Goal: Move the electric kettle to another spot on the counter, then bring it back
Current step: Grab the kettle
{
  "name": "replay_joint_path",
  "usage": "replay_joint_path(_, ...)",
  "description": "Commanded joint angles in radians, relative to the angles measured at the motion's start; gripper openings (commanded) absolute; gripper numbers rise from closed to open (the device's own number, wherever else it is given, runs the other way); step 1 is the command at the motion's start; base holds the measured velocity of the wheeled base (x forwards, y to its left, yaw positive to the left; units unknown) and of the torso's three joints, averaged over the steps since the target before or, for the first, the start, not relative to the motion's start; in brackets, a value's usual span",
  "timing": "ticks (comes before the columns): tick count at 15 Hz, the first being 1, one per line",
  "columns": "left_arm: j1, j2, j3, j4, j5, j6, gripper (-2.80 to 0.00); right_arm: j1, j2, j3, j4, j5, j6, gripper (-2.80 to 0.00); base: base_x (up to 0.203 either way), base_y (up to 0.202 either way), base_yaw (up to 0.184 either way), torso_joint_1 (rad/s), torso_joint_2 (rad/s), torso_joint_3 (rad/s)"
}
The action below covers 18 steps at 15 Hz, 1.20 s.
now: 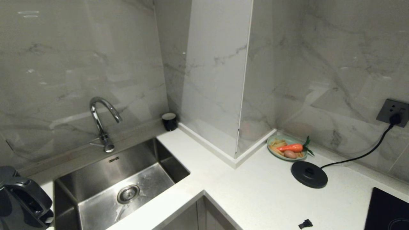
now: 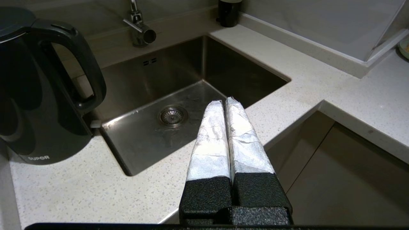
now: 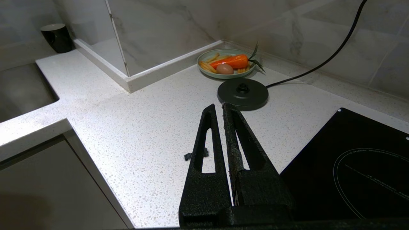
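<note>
- Presently on the bench (image 1: pixel 255 191): white speckled stone top, wrapping an inner corner, with a steel sink (image 1: pixel 96 191) let into its left part.
- Electric kettle (image 2: pixel 35 95): glossy black, upright, standing on the bench just left of the sink, off its base disc (image 1: pixel 309 174); loop handle facing the sink. The head view catches only its handle and lid at the lower left edge.
- Base disc: flat, black, corded to a wall socket (image 1: pixel 393 112), well apart from the kettle, on the right run near a green plate of vegetables (image 1: pixel 287 148).
- Small black cup (image 1: pixel 169 121): at the back, by the wall corner.
- Left gripper (image 2: pixel 223 103): foil-wrapped jaws pressed together, empty, hovering over the sink's near edge, to the side of the kettle.
- Right gripper (image 3: pixel 219 107): jaws closed together, empty, above the right run near the hob (image 3: pixel 351 166).
- Judged step: return leg, kettle not yet grasped.
- Advice: spread the left jaws first, come at the handle's upright bar squarely, close firmly low on the loop, lift straight before carrying, keeping the kettle vertical and clear of the tap (image 1: pixel 102 121).
</note>
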Motion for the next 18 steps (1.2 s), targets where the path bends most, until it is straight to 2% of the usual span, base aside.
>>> replay_joint_path(1,0.001,0.000,0.000,0.001,0.002,0.000,-2.80,0.000,0.001,0.000,0.000,0.000,0.000,-2.80,0.000,0.000,0.000,0.000,0.00,0.000)
replay_joint_path(4,0.003,0.001,-0.026,0.002,0.016,0.012,-2.80,0.000,0.001,0.000,0.000,0.000,0.000,-2.80,0.000,0.000,0.000,0.000,0.00,0.000)
replay_joint_path(6,0.003,0.074,-0.112,0.015,0.027,0.016,-2.80,0.000,0.000,0.000,0.000,0.000,0.000,-2.80,0.000,0.000,0.000,0.000,0.00,0.000)
replay_joint_path(10,0.040,0.478,-0.256,0.024,0.035,0.015,-2.80,0.000,0.000,0.000,0.000,0.000,0.000,-2.80,0.000,0.000,0.000,0.000,0.00,0.000)
replay_joint_path(14,0.177,0.938,-0.370,0.015,0.037,0.008,-2.80,0.000,0.001,0.000,0.000,0.000,0.000,-2.80,0.000,0.000,0.000,0.000,0.00,0.000)
replay_joint_path(16,0.241,1.106,-0.401,-0.070,0.055,0.003,-2.80,0.000,0.001,0.000,0.000,0.000,0.000,-2.80,0.000,0.000,0.000,0.000,0.00,0.000)
replay_joint_path(18,0.272,1.230,-0.379,-0.231,0.164,0.000,-2.80,0.000,0.002,0.000,0.000,0.000,0.000,-2.80,0.000,0.000,0.000,0.000,0.00,0.000)
